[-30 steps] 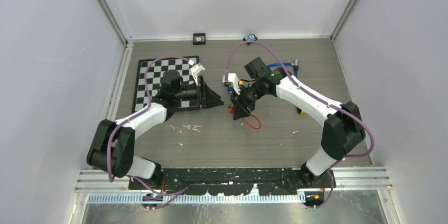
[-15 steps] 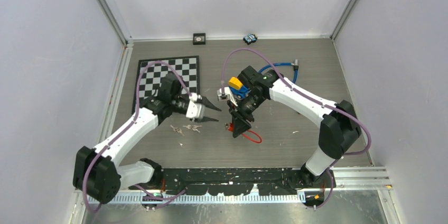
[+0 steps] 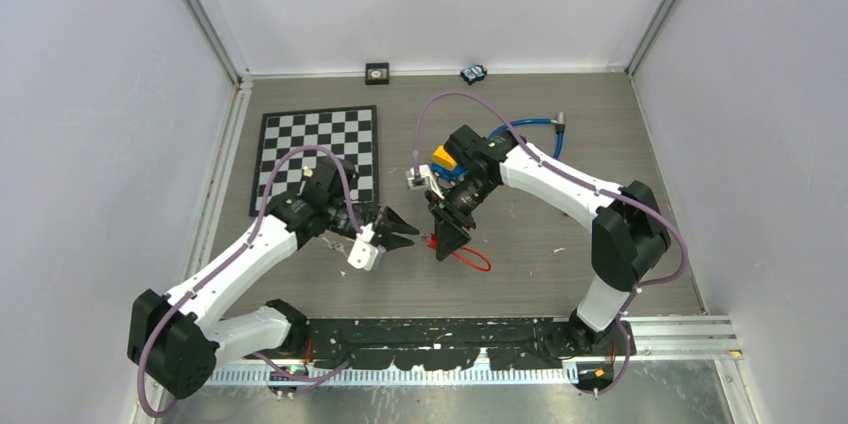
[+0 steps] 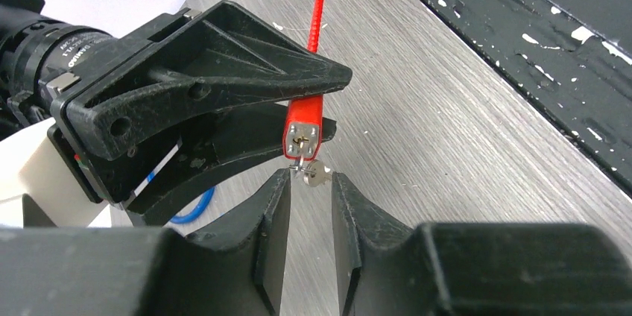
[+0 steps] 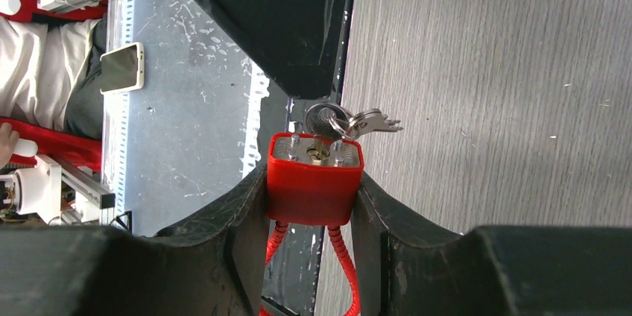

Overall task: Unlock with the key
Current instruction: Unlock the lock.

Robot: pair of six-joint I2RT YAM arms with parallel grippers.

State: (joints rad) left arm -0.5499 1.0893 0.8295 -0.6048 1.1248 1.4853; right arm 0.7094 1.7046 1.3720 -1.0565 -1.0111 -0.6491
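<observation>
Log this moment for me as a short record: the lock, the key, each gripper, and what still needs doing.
padlock: red body, keyhole end facing the left arm
cable shackle: red, both ends running to the body
key: seated in the keyhole, second key hanging beside it
right gripper: shut on the padlock body
left gripper: open, fingers on either side of the key head, contact unclear
remaining: key not yet gripped
</observation>
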